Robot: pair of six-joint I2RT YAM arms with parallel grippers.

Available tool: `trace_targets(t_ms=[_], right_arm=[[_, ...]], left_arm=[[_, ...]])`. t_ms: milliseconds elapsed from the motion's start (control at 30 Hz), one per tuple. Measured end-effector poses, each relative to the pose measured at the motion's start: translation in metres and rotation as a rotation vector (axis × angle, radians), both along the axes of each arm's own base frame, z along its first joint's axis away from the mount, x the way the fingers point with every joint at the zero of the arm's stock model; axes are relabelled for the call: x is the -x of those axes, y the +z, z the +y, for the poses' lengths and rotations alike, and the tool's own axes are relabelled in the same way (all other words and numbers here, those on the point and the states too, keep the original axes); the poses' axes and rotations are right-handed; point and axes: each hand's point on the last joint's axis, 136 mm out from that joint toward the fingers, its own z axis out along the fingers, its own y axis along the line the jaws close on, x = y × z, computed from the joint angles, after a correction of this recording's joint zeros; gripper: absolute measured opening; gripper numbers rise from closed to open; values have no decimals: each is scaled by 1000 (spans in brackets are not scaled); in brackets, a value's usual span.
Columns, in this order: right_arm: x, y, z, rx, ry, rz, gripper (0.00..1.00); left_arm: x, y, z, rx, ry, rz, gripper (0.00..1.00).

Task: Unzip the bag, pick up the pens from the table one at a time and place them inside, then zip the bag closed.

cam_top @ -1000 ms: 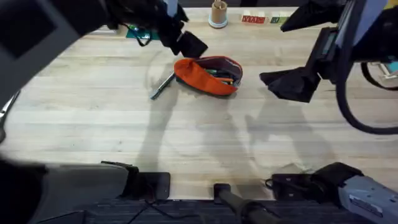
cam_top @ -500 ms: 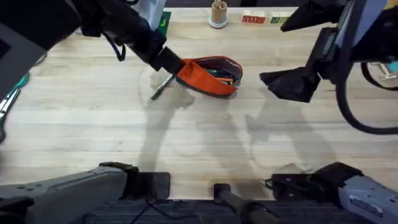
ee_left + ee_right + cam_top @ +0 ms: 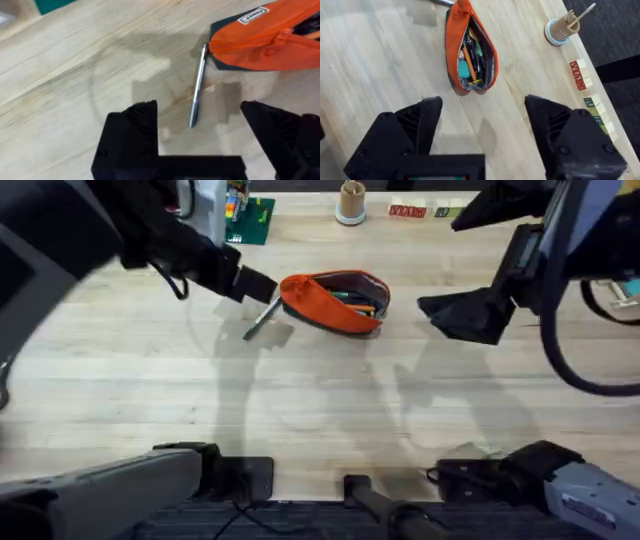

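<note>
bag (image 3: 335, 302) unzipped with pens inside; grey pen (image 3: 197, 86) left on table (image 3: 300, 400); my left hand (image 3: 200, 125) wide open, empty.

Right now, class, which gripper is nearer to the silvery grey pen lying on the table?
Left. The left gripper hovers open just over the silvery grey pen, beside the orange pouch. The right gripper hangs open on the pouch's far side, away from the pen.
</note>
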Motion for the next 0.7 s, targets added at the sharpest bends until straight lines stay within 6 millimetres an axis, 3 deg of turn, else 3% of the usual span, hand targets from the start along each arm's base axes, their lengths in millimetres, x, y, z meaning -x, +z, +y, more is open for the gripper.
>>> trace_targets(t_ms=[267,433,700], right_arm=[[0,0,0,0,0,0,998],[0,0,0,0,0,0,998],[0,0,0,0,0,0,998]], left_arm=[[-7,-39,-4,8,-35,-69,993],[-8,-56,-5,4,-55,-45,995],[-7,-100,-6,6,-60,73,978]])
